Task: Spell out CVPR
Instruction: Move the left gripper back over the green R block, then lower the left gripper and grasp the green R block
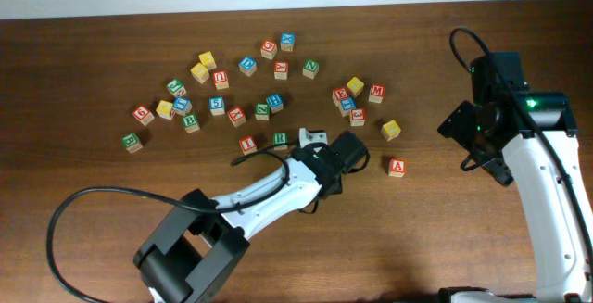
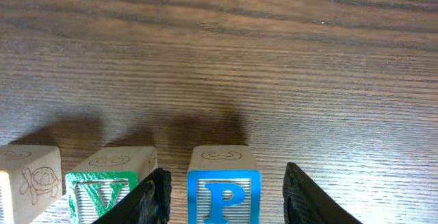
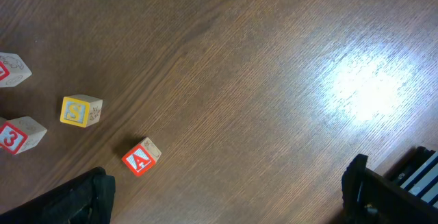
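Left wrist: left claw (image 2: 226, 172), parted, straddles blue P cube (image 2: 224, 196); right claw (image 3: 230, 166) spread wide.

Overhead looked down at a slant on most of the table (image 1: 93, 62). Left wrist sat low, close to the P cube (image 2: 223, 194); right wrist, higher, shared the red cube (image 3: 140, 157) with overhead.

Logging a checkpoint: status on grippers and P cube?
Left gripper open, straddling blue P cube. P on table beside green V cube. Right gripper open, empty. Nothing in the way.
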`<state>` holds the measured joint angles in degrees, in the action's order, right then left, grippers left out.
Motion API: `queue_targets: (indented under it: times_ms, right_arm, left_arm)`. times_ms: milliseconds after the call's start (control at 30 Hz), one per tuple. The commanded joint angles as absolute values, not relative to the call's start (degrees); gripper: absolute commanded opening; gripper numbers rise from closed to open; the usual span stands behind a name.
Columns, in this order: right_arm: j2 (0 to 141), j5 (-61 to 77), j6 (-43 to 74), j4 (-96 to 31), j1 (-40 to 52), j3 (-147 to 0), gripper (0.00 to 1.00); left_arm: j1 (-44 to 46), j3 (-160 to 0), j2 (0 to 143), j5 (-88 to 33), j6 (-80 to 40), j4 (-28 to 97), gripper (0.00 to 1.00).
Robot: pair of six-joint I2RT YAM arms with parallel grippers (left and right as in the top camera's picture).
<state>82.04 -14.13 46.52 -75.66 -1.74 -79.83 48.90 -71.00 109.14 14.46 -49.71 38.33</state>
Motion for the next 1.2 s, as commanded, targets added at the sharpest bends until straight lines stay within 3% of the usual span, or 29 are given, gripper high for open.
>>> queue_targets:
  times_ms: [0, 300, 600, 667, 733, 833, 1167]
  right_arm:
    - [82.13, -15.07, 46.78, -75.68, -1.96, -80.16, 0.98]
    - [82.13, -15.07, 46.78, -75.68, -1.96, -80.16, 0.98]
    - [82.13, -15.07, 46.78, -75.68, -1.96, -80.16, 0.98]
    - [82.13, -15.07, 46.78, -75.68, -1.96, -80.16, 0.98]
    - [82.13, -15.07, 46.78, -75.68, -1.96, -80.16, 0.98]
    - [82.13, -15.07, 46.78, -75.68, -1.96, -80.16, 0.98]
    - [82.13, -15.07, 46.78, -75.68, -1.96, -80.16, 0.98]
  left_arm:
    - [47.90, -74.56, 104.57, 15.94, -47.83, 38.46, 0.45]
    - [32.75, -76.05, 99.55, 17.52, -37.43, 37.85, 0.52]
    - [32.18, -76.01, 109.75, 16.05, -31.11, 33.45, 0.62]
    - [32.18, -76.01, 110.98, 15.92, -31.11, 33.19, 0.60]
    - [32.21, -76.01, 112.42, 15.88, -31.11, 33.01, 0.51]
    - [32.18, -76.01, 115.42, 15.86, -31.14, 33.01, 0.52]
    - [32.18, -76.03, 116.25, 15.86, -31.14, 30.00, 0.35]
